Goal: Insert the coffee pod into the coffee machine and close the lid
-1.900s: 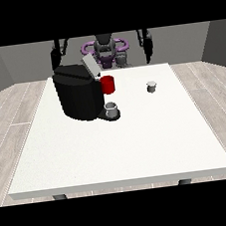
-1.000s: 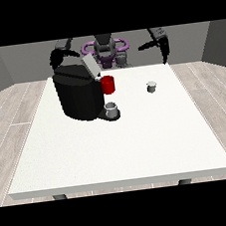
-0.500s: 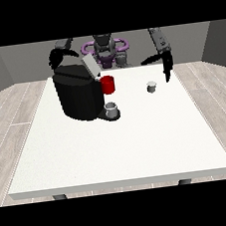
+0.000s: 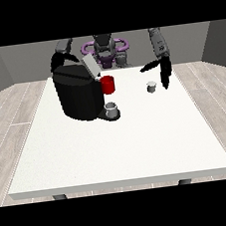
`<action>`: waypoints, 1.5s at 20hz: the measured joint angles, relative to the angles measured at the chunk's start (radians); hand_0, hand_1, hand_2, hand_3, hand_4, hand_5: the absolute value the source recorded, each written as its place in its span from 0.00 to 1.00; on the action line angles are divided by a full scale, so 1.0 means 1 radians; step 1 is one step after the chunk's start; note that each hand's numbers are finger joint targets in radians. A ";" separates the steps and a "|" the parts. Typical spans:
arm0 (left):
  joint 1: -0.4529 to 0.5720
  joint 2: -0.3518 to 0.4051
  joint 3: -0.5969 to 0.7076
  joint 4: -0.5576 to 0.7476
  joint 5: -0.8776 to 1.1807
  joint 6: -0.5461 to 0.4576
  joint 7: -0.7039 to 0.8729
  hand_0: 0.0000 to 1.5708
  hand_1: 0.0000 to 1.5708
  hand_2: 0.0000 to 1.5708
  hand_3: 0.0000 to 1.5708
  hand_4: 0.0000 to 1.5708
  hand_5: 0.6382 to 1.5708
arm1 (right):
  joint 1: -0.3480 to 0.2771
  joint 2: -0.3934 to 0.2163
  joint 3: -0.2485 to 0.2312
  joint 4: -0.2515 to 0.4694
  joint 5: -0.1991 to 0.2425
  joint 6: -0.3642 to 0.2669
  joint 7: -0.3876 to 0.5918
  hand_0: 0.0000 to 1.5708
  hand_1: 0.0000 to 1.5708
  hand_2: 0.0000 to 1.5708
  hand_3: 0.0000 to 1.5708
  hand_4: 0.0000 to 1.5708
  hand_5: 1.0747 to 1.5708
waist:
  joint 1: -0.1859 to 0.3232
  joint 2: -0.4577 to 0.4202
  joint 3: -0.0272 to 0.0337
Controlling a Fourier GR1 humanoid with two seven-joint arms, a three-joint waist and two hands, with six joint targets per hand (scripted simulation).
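One hand at the view's right (image 4: 164,73) spread beside coffee pod (image 4: 152,86), other hand hidden behind coffee machine (image 4: 78,94).

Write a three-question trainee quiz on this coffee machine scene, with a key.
1. True or false: the coffee pod already sits inside the coffee machine.
2. Which hand is nearest the pod? A) the hand at the view's left B) the hand at the view's right
3. Fill in: the machine's lid stands ____.

Key:
1. False; it stands on the white table, apart from the machine.
2. B
3. Open, tilted up.
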 measured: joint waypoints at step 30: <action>-0.144 0.009 -0.072 0.314 -0.341 0.283 -0.154 0.63 0.63 0.70 0.55 0.18 1.00 | -0.054 -0.021 -0.020 0.105 0.011 -0.010 0.017 0.00 0.00 0.00 0.00 0.32 1.00 | -0.019 0.025 0.0013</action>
